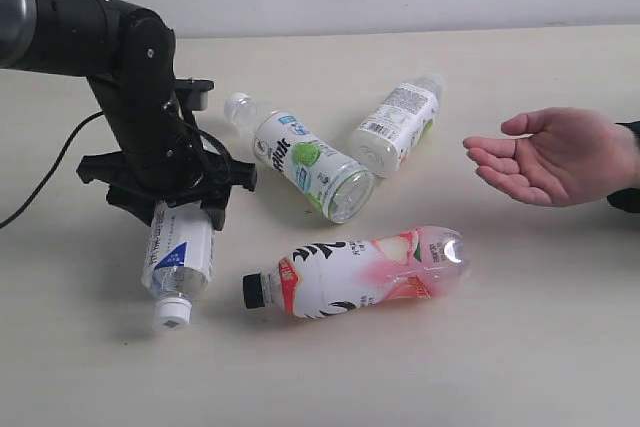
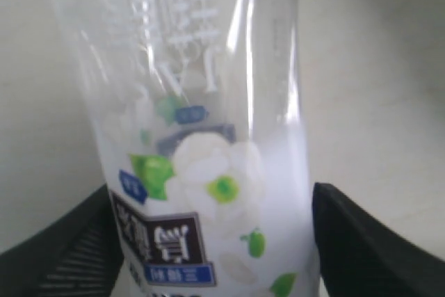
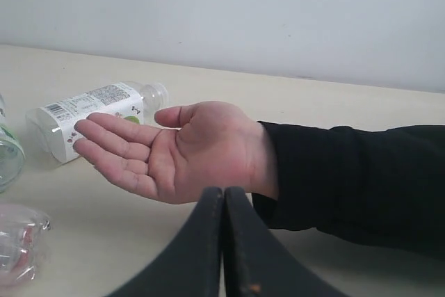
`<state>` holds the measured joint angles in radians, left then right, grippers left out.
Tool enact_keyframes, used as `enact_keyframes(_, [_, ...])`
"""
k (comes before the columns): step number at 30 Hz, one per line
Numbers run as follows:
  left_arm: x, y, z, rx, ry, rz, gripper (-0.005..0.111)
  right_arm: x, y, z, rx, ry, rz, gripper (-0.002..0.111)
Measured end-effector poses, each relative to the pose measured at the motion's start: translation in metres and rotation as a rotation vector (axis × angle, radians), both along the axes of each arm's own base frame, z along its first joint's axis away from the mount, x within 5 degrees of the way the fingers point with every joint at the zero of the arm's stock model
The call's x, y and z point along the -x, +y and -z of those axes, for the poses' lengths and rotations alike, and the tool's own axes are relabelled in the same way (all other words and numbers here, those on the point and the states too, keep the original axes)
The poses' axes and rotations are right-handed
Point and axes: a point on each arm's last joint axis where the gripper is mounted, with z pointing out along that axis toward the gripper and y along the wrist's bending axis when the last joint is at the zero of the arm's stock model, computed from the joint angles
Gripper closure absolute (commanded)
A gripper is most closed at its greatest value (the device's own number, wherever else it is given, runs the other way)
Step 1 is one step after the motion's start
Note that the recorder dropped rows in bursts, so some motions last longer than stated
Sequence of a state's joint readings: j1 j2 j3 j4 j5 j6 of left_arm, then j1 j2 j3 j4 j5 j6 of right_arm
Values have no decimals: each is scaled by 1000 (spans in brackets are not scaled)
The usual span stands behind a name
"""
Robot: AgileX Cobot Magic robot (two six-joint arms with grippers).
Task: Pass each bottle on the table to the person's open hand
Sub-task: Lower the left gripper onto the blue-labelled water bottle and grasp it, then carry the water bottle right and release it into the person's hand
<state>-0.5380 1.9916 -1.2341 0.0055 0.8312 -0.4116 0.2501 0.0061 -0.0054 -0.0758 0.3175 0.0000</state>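
Counted on pale beige wood-grain bench (image 1: 520, 367): four clear plastic bottles. Lying loose: pink-and-white black-capped bottle (image 1: 360, 272), two green-marked white-labelled bottles (image 1: 300, 162) (image 1: 398, 127). Left black tool (image 1: 183, 209) clamped on blue-marked white-capped bottle (image 1: 180, 259), cap tilted down. Right black tool (image 3: 224, 241) pressed together, empty, near one bare open hand (image 1: 560, 157), palm up.

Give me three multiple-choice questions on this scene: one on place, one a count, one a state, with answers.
1. Where is the clear white-capped plastic bottle with the blue-marked label?
A) upright on the table
B) in the left gripper
C) in a box
2. How many bottles show in the exterior view?
A) two
B) three
C) four
3. The person's bare hand is:
A) clenched
B) open, palm up
C) holding a bottle

Answers:
1 B, black fingers flank it in the left wrist view.
2 C, three white-labelled plus the pink-and-white bottle.
3 B, fingers spread, palm empty.
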Motion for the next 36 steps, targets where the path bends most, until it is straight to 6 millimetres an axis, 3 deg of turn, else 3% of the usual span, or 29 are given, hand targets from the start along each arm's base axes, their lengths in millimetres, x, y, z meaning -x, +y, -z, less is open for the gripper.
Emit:
enact_keyframes(5, [-2,6,-9,4,-18,-17,107,0,0,0,0,0,0,108])
enact_keyframes(13, [5,10,-62,70,-133,-24,107,0,0,0,0,0,0,108])
enact_keyframes(17, [17,2,-88,122,-190,-12,107,0,0,0,0,0,0,108])
enact_keyframes(21, [30,-26,-110,233,-240,29,107,0,0,0,0,0,0,108])
enact_keyframes(30, [48,-113,-161,636,-324,117,107,0,0,0,0,0,0,108])
enact_keyframes(33, [47,-138,-169,759,-299,120,107,0,0,0,0,0,0,108])
enact_keyframes(36, [37,-161,-163,855,-241,79,107,0,0,0,0,0,0,108])
